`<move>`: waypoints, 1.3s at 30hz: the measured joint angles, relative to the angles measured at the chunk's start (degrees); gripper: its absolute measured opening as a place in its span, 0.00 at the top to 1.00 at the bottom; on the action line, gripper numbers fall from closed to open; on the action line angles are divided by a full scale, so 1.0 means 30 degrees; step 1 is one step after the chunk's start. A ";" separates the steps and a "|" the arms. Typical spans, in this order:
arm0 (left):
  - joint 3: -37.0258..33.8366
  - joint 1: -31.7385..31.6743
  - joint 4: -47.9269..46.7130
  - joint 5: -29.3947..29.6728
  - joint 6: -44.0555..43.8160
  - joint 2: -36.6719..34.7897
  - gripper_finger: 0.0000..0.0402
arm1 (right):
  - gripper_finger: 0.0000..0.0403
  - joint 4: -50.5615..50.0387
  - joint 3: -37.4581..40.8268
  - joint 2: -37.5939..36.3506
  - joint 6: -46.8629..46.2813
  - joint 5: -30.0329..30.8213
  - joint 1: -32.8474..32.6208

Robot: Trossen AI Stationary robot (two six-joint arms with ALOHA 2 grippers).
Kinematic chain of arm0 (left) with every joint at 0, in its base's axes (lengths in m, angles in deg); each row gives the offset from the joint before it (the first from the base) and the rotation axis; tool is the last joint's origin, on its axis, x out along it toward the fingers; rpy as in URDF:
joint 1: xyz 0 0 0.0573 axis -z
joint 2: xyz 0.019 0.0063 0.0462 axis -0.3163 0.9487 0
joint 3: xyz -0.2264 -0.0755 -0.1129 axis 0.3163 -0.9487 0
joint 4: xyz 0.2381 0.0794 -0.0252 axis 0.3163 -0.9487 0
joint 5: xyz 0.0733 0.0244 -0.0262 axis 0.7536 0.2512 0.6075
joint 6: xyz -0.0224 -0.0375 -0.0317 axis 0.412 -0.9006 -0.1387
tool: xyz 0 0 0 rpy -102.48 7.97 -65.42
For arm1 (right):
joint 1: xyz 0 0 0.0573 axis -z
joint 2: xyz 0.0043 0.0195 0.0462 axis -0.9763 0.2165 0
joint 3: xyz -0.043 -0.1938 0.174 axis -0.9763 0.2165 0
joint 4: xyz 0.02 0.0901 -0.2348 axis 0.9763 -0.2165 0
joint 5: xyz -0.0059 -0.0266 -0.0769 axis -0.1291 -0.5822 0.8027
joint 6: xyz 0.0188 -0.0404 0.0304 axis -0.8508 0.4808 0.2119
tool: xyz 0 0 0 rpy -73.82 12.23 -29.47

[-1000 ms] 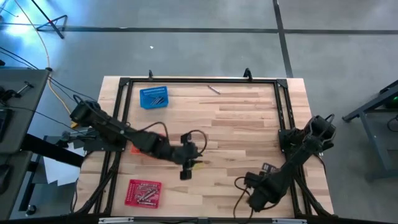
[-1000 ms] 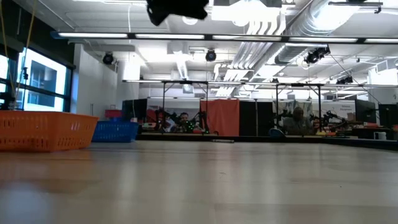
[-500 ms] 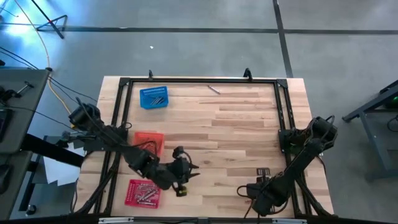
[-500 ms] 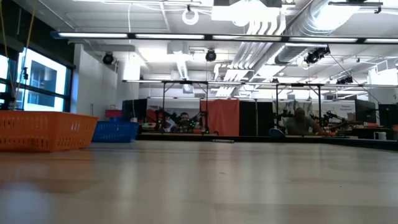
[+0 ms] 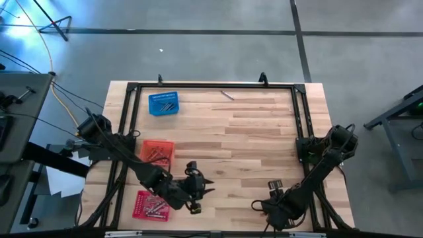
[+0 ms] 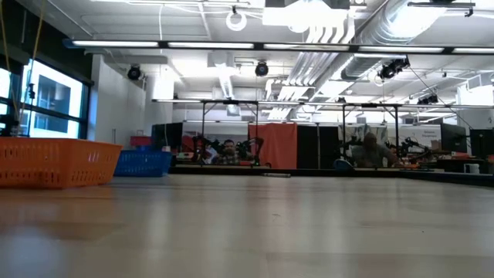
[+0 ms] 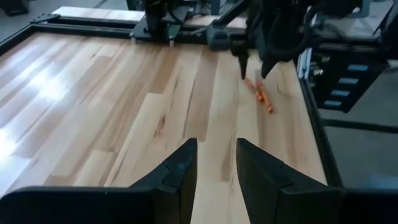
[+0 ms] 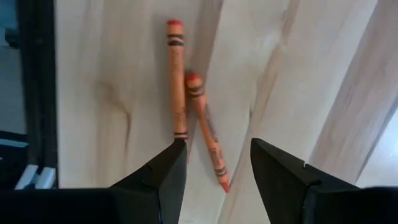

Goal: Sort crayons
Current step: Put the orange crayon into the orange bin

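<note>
Right gripper (image 8: 212, 163): we found it open and empty at the lower right of the high view, fingers straddling two orange crayons (image 8: 202, 127) lying touching on the table (image 5: 258, 125). Left gripper (image 5: 198, 188): lower centre, fingers (image 7: 180, 171) slightly parted, nothing between them. Red basket (image 5: 152, 204), lower left, held crayons; orange basket (image 5: 157, 151) just above; blue basket (image 5: 163, 104), upper left.
</note>
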 joint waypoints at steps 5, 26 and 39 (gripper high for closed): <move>0.0007 -0.0092 0.0454 -0.0008 -0.0007 0.0151 0.76 | 0.57 0.0177 0.0651 0.0000 -0.0447 0.0002 0.0009; 0.0007 -0.0121 0.0736 0.0121 0.0156 0.0150 0.76 | 0.72 0.3293 0.3394 -0.0102 -0.4374 -0.0704 0.0471; 0.0007 -0.0121 0.0729 0.0114 0.0127 0.0150 0.76 | 0.98 0.3861 0.3282 -0.0051 -0.5495 -0.0906 0.1239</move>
